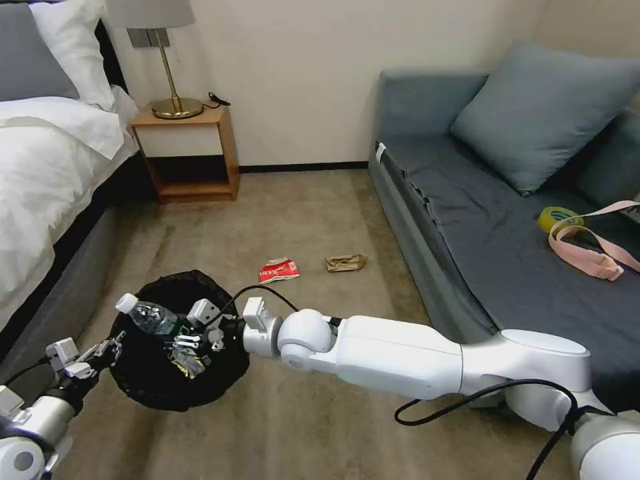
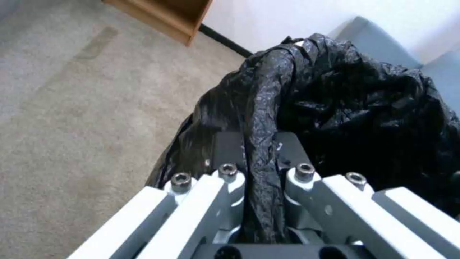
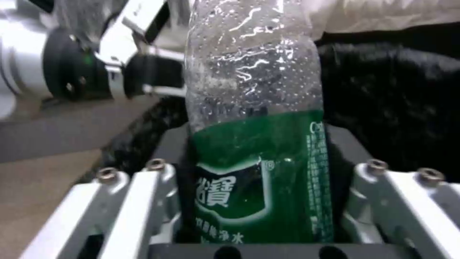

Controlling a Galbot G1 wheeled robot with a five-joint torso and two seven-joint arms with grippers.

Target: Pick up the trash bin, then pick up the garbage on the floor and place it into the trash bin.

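The trash bin [image 1: 160, 387], lined with a crinkly black bag [image 2: 354, 93], hangs off the carpet at the lower left. My left gripper [image 1: 107, 348] [image 2: 258, 147] is shut on its rim. My right gripper [image 1: 181, 328] [image 3: 258, 154] hovers over the bin's mouth, opening around the clear bottle [image 1: 148, 315] [image 3: 254, 144] with a green label and white cap. A gold foil wrapper [image 1: 190, 363] lies inside the bin. On the carpet beyond lie the red-white snack packet [image 1: 279, 270] and the crumpled brown paper [image 1: 345, 263].
A bed [image 1: 47, 173] runs along the left. A wooden nightstand [image 1: 190, 150] with a brass lamp [image 1: 170, 73] stands at the back wall. The grey sofa [image 1: 507, 253] on the right holds a cushion, a tape roll [image 1: 557, 217] and a pink strap [image 1: 593, 250].
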